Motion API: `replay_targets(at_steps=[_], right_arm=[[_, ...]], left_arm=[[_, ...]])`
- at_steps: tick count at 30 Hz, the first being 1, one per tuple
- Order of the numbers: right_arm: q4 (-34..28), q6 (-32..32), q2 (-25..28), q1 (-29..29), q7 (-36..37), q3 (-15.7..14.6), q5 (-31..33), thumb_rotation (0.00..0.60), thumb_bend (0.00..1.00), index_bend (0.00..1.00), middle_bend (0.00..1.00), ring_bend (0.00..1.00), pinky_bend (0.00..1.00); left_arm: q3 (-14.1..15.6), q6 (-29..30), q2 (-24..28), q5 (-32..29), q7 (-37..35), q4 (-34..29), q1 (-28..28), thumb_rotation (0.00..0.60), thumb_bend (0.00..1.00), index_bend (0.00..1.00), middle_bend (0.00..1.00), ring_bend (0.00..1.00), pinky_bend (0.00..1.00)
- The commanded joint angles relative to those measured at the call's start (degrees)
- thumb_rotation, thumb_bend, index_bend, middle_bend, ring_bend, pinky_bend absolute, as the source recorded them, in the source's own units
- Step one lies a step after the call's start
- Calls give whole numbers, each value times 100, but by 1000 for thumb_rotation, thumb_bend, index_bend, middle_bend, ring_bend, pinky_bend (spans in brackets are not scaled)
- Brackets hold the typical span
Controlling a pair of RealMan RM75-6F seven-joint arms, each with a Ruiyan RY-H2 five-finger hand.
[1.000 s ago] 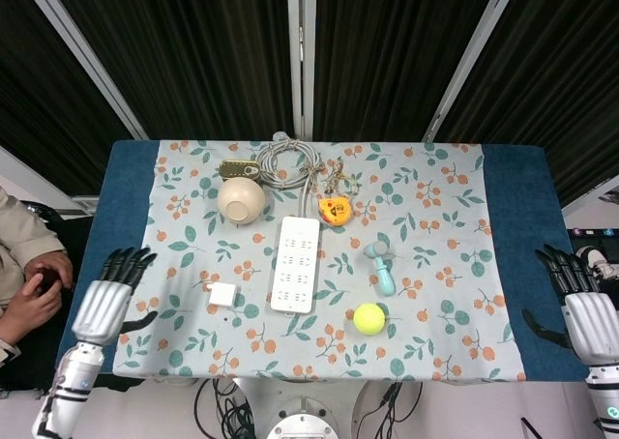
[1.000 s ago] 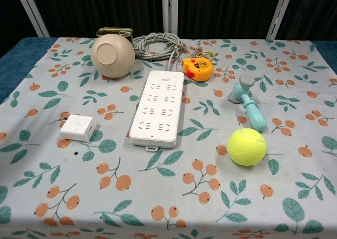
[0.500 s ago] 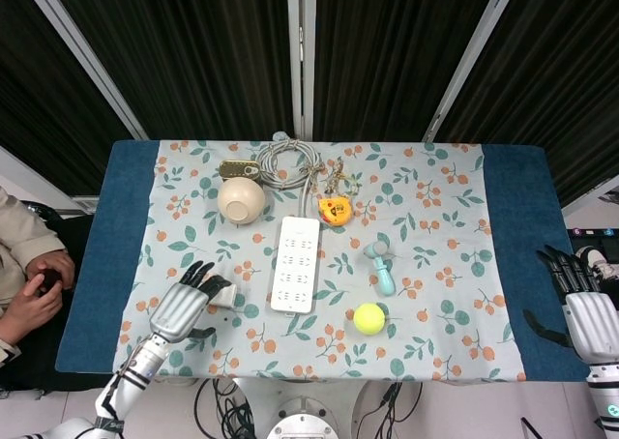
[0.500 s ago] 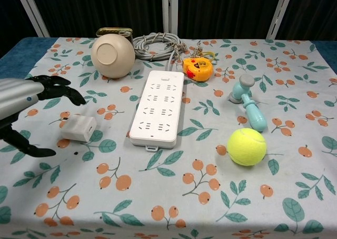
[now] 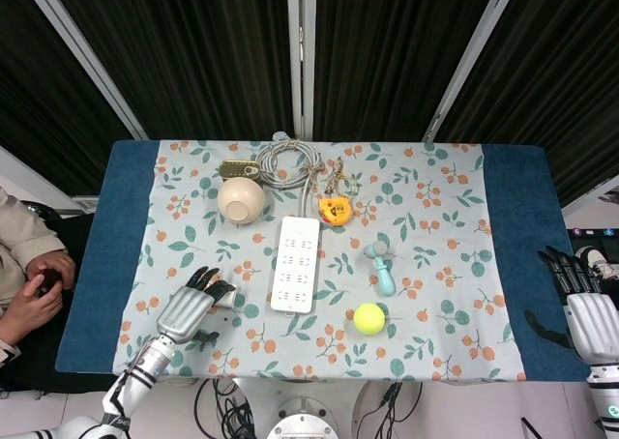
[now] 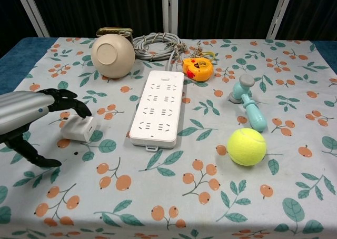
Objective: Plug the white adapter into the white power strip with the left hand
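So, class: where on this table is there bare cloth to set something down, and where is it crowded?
Free: the near edge in front of the power strip and tennis ball, and the far right corner. Crowded: the far edge, with bowl, cable and tape measure, and around the adapter under the left hand.

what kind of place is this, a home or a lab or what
Probably a robot test lab, not a home: two robot hands work at a table with a flowered cloth, unrelated items like a power strip and tennis ball are laid out, and dark curtains hang behind.
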Motion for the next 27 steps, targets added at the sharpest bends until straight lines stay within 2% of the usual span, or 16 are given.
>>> replay_targets(at_steps=[1,20,23,27], right_arm=[[5,-3,-7,4,5,2,1,600,212,0,0,0,0],[80,39,-57,-52,52,12,78,600,211,0,0,0,0],[85,51,-58,-65,59,14,88,600,212,0,0,0,0],[82,61,-50,-72,57,19,89,600,212,0,0,0,0]], left_arm=[[-16,-87,-10,-81,-9,31,-58,600,92,217,239,36,0],[-225,-560,12,-596,-307,315,-465,600,92,194,280,36,0],[-232,-503,29,-592,-337,304,-476,600,92,195,280,36,0],[-294,-92,-70,-352,-586,429,-406,600,92,206,280,36,0]])
